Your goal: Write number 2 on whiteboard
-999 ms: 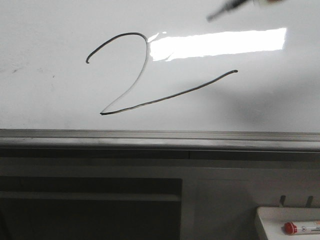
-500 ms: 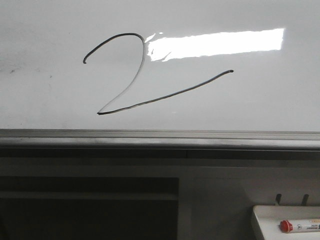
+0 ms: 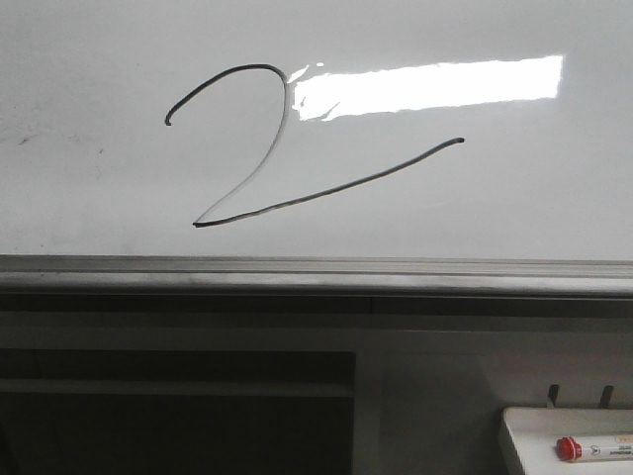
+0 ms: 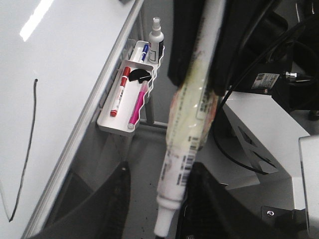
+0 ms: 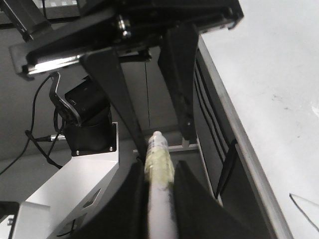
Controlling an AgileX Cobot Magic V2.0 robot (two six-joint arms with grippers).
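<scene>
— Looking at the whiteboard (image 3: 89, 198), you see the number 2 (image 3: 259, 158) finished, well clear of both jaws.
— And your grippers?
— Your right gripper (image 5: 158, 172) clamps a white marker (image 5: 159, 199) between its fingers. The left gripper (image 4: 154, 199) stands spread.
</scene>
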